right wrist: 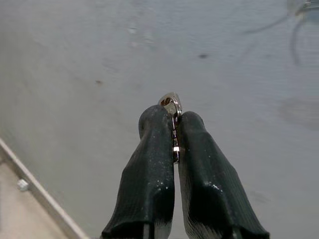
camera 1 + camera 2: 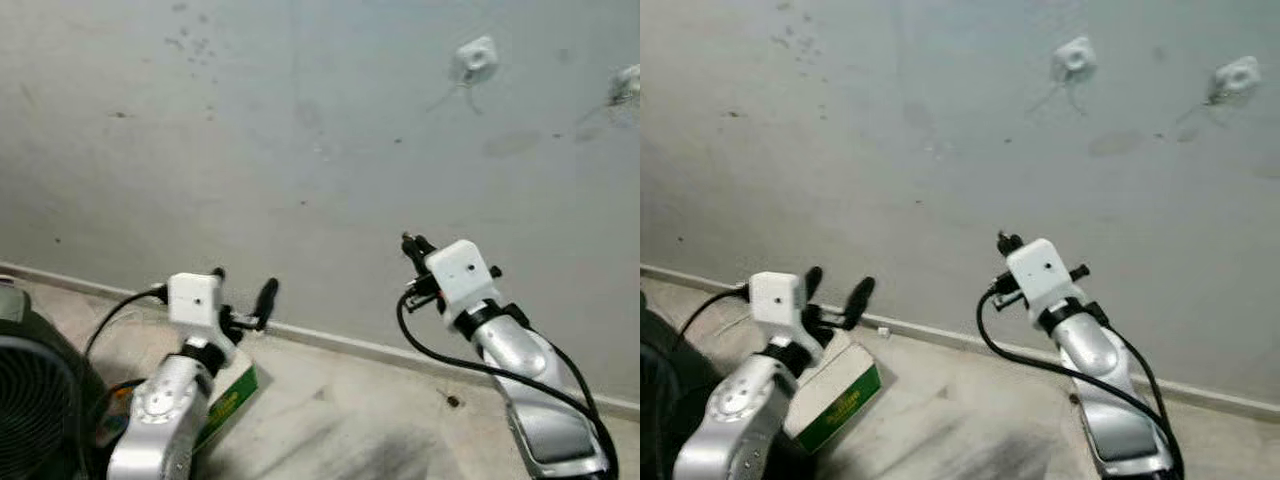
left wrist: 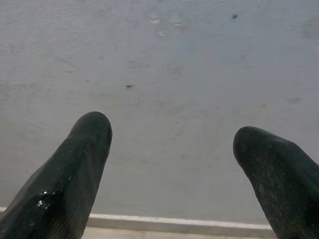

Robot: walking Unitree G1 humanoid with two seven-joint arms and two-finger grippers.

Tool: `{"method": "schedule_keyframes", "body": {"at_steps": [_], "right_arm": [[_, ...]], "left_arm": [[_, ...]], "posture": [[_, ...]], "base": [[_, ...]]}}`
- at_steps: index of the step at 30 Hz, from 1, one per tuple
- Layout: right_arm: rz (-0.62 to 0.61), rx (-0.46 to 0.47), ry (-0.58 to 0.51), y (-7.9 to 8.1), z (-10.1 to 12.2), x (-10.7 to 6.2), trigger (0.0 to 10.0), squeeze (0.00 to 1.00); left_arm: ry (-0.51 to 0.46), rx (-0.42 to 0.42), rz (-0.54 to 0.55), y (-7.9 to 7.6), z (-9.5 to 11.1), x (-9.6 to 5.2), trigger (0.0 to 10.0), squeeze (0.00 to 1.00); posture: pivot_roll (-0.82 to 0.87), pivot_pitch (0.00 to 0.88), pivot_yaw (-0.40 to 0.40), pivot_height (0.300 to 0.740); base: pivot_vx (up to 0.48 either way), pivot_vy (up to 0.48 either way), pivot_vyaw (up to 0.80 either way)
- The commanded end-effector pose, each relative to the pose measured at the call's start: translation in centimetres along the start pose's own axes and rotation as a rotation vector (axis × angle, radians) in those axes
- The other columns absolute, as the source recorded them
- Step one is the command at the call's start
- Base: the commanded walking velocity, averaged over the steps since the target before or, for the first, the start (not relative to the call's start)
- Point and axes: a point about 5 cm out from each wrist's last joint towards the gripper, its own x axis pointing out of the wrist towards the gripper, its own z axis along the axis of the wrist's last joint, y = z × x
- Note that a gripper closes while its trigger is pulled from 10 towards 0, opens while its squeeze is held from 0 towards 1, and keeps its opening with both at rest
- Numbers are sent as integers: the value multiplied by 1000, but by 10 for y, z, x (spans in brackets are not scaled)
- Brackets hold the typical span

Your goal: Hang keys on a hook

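Silvery metal, the ring end of the keys (image 1: pixel 172 107), poked out between the tips of the right gripper (image 1: pixel 173 122), whose two black fingers were pressed together on it so that little more than the loop and a sliver of metal showed in the right wrist view. That arm was raised toward the grey wall (image 2: pixel 250 150), well below and to the left of the nearer hook (image 2: pixel 476 60), a small pale mount fixed high on the wall; a second hook (image 2: pixel 1237 75) sat further to the robot's right.

The step in hand looked like the carry: keys gripped, not yet at a hook. The next move would call for lifting the gripper up and rightward until the ring met the hook's prong, then easing it over before letting go.

The left gripper (image 2: pixel 835 290) hung low with its fingers spread wide and nothing between them, near a green-and-white box (image 2: pixel 840 400) on the floor by the skirting.

From the head views the keys could not be made out at the right fingertips; only the wrist camera showed them. The head views gave both hooks clearly, while the right wrist view caught just a faint edge of something at its upper corner.
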Motion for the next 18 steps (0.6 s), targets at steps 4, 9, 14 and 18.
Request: {"method": "schedule_keyframes", "body": {"at_steps": [4,9,14,18], "right_arm": [[14,3,-21,4,6,2,10000,0],[15,3,-21,4,6,1,10000,0],[16,5,-22,5,6,1,10000,0],[17,7,-21,5,6,1,10000,0]], "left_arm": [[7,4,16,6,0,-2,10000,0],[8,3,16,6,0,-2,10000,0],[10,-1,21,7,0,-1,10000,0],[-13,-8,34,8,3,0,10000,0]], "posture": [[-39,54,26,740],[-39,54,26,740],[-39,54,26,740],[-39,54,26,740]], "base": [[0,-432,0],[0,-105,0],[0,-48,0],[0,0,0]]}}
